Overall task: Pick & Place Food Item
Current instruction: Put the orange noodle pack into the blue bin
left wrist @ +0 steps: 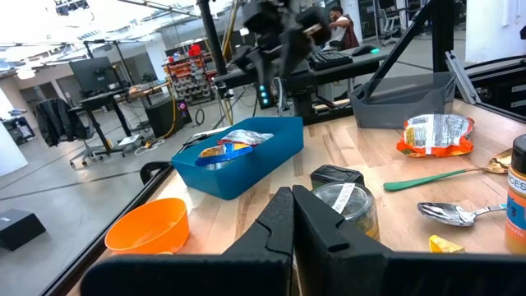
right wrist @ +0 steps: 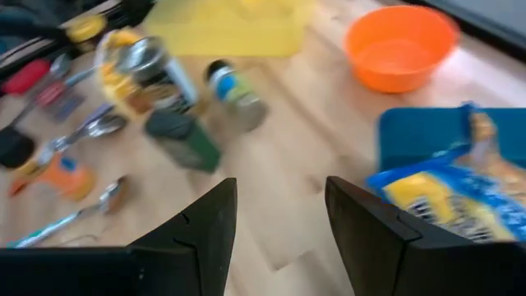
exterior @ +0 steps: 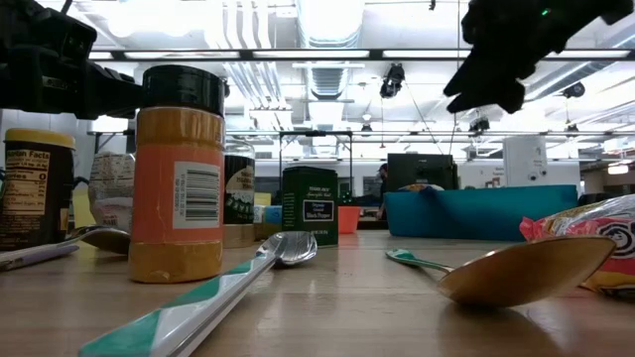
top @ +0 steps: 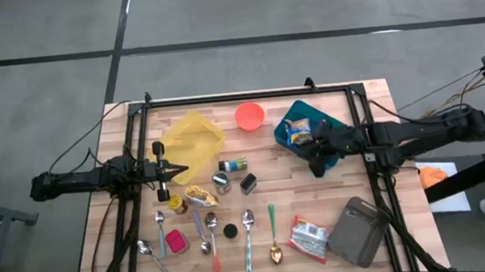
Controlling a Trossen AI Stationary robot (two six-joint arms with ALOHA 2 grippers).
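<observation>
A yellow and blue snack bag (top: pixel 298 131) lies inside a blue bin (top: pixel 310 105) at the table's far right; the right wrist view shows the bag (right wrist: pixel 444 197) and the bin (right wrist: pixel 411 131) too. My right gripper (top: pixel 319 161) hangs raised over the bin's near side, slanting down toward the table's middle. It is open (right wrist: pixel 279 197) with nothing between its fingers. My left gripper (top: pixel 179 170) stays level at the table's left, shut (left wrist: pixel 292 197) and holding nothing.
An orange bowl (top: pixel 250 116) and a yellow container (top: pixel 191 136) sit at the far side. Spice jars (top: pixel 232 165) and a yellow packet (top: pixel 199 195) stand mid-table. Spoons (top: pixel 248 223), a red and silver bag (top: pixel 309 238) and a grey bin (top: pixel 356 230) lie near the front edge.
</observation>
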